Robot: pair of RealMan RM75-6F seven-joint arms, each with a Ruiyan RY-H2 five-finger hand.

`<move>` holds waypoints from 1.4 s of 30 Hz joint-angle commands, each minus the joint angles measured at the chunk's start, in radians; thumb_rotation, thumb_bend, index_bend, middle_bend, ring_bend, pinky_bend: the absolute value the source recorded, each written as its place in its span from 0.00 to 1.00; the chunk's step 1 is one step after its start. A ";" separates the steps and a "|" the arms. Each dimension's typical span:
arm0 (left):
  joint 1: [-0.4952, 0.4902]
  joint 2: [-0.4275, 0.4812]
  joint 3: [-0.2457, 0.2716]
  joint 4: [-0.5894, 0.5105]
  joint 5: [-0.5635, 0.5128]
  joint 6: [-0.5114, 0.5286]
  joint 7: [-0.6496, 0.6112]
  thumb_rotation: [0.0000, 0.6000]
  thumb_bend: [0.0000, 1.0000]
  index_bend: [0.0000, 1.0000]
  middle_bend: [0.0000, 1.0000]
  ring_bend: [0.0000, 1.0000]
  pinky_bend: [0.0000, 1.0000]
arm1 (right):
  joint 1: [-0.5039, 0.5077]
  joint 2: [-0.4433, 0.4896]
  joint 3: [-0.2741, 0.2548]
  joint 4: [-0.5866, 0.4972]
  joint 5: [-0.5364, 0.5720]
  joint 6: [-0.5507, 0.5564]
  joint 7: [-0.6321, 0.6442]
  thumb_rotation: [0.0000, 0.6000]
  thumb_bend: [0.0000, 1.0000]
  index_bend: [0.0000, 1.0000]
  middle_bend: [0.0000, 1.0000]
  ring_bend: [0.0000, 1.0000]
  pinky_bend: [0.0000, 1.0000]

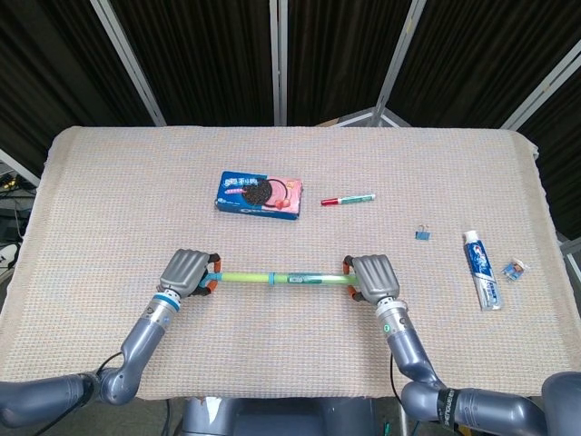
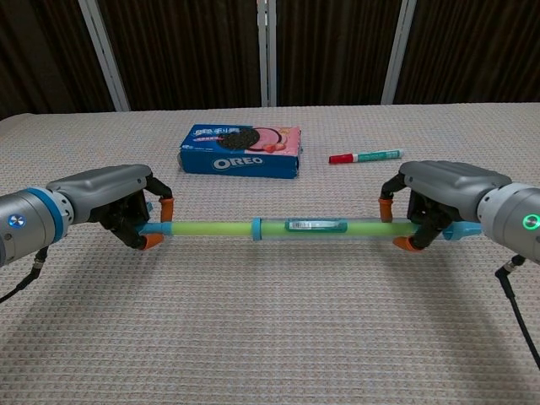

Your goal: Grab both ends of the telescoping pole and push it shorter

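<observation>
The telescoping pole (image 1: pixel 281 277) (image 2: pixel 278 227) lies level just above the table, a green tube with a blue collar and a clear outer sleeve carrying a label. My left hand (image 1: pixel 189 272) (image 2: pixel 118 203) grips its left end, orange fingertips wrapped around the tube. At the other end my right hand (image 1: pixel 372 276) (image 2: pixel 439 200) holds the pole the same way, and a blue end cap pokes out past its fingers. Both hands are curled closed around the pole.
An Oreo box (image 1: pixel 259 193) (image 2: pixel 242 150) lies behind the pole, with a red and green marker (image 1: pixel 348 198) (image 2: pixel 365 156) to its right. Further right are a blue binder clip (image 1: pixel 423 234), a toothpaste tube (image 1: pixel 481 269) and a small blue item (image 1: pixel 515 269).
</observation>
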 commanded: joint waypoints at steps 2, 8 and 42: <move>-0.007 -0.011 0.004 0.003 -0.007 0.000 0.003 1.00 0.49 0.77 0.94 0.87 1.00 | 0.002 -0.001 -0.001 0.000 0.000 0.000 0.000 1.00 0.46 0.67 1.00 1.00 1.00; -0.011 -0.028 0.007 0.013 0.001 0.013 -0.010 1.00 0.49 0.77 0.94 0.87 1.00 | 0.005 -0.005 -0.005 -0.003 0.000 0.001 0.000 1.00 0.46 0.67 1.00 1.00 1.00; 0.083 0.145 0.039 -0.036 0.129 0.128 -0.175 1.00 0.44 0.06 0.91 0.87 1.00 | -0.074 0.185 -0.041 -0.124 -0.150 0.078 0.115 1.00 0.00 0.14 1.00 1.00 1.00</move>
